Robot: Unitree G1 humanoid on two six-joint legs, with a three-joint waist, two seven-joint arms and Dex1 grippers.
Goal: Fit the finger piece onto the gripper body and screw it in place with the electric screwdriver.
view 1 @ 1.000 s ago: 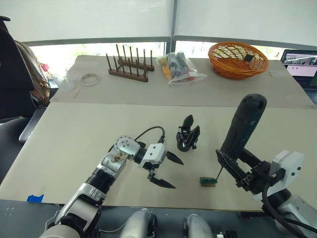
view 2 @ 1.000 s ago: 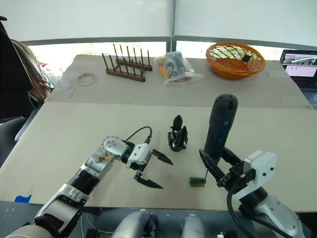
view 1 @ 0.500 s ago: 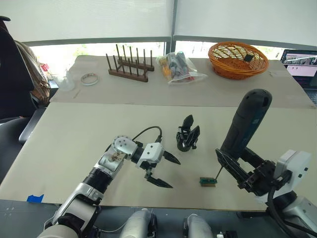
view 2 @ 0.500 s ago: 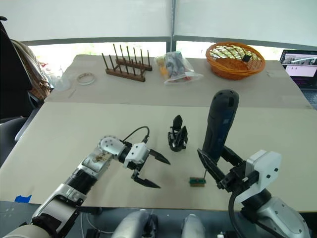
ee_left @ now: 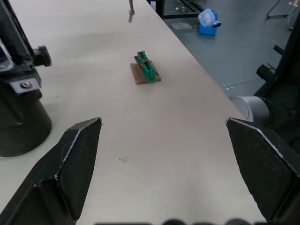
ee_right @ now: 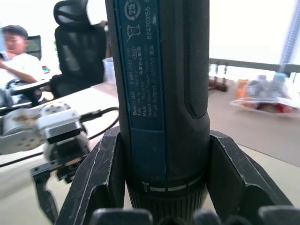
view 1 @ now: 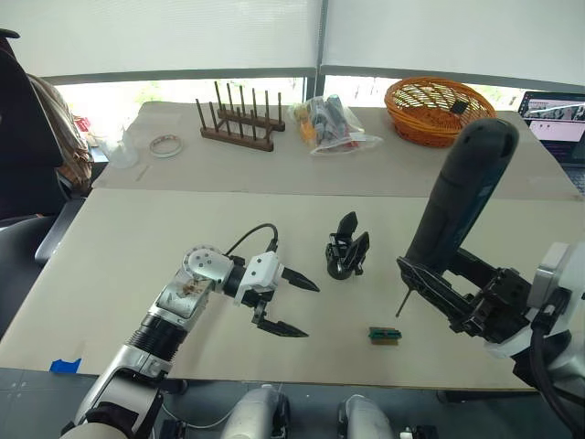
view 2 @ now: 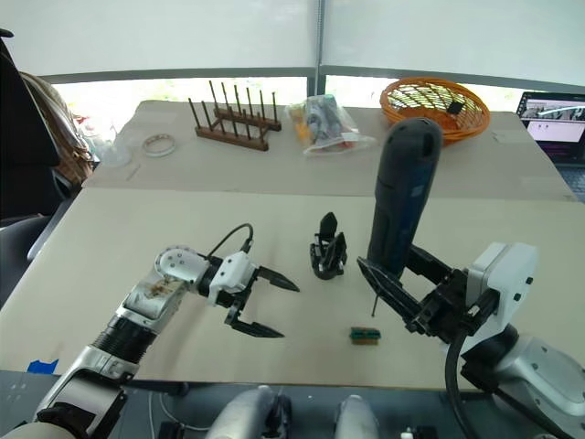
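The gripper body (view 1: 345, 254) stands upright mid-table, a round dark base with black pointed parts rising from it. The finger piece cannot be told apart from those parts. My right gripper (view 1: 425, 267) is shut on the electric screwdriver (view 1: 459, 197), held upright and tilted, its thin bit (view 1: 400, 305) hanging above the table to the right of the body. My left gripper (view 1: 311, 311) is open and holds nothing, low over the table to the left of the body. In the left wrist view the body's base (ee_left: 18, 112) sits beside one finger (ee_left: 77, 161).
A tiny green block (view 1: 384, 334) lies near the front edge, below the bit. At the back stand a wooden peg rack (view 1: 238, 123), a plastic bag (view 1: 334, 123), an orange basket (view 1: 439, 110), a tape roll (view 1: 165, 144) and a laptop (view 1: 553, 114). A person (ee_right: 14, 47) sits beyond.
My right gripper has lifted the screwdriver higher, raising its bit away from the green block. My left gripper has drawn back to the left, still open.
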